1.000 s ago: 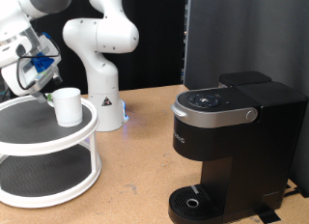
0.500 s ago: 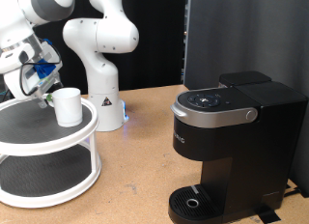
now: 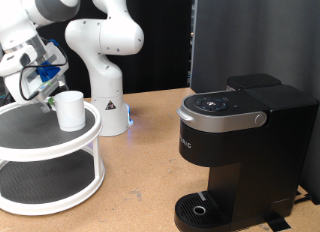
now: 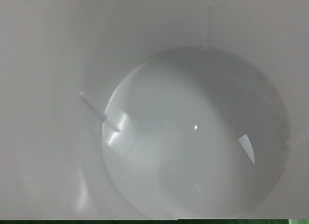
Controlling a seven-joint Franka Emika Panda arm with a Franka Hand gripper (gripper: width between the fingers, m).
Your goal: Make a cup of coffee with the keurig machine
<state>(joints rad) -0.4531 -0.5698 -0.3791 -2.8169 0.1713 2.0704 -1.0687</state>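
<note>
While just above the cup [image 3: 70,109], fingers [image 3: 44,89] at its rim.

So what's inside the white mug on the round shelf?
The wrist view looks straight into the plain white ceramic mug: only a bare, shiny bottom shows, no liquid or pod. In the exterior view, the mug hides its inside behind its wall.

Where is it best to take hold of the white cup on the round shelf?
Probably at the rim wall of the cup, from above: it stands upright with its mouth open, on the top tier of the shelf. The gripper hangs beside it.
</note>
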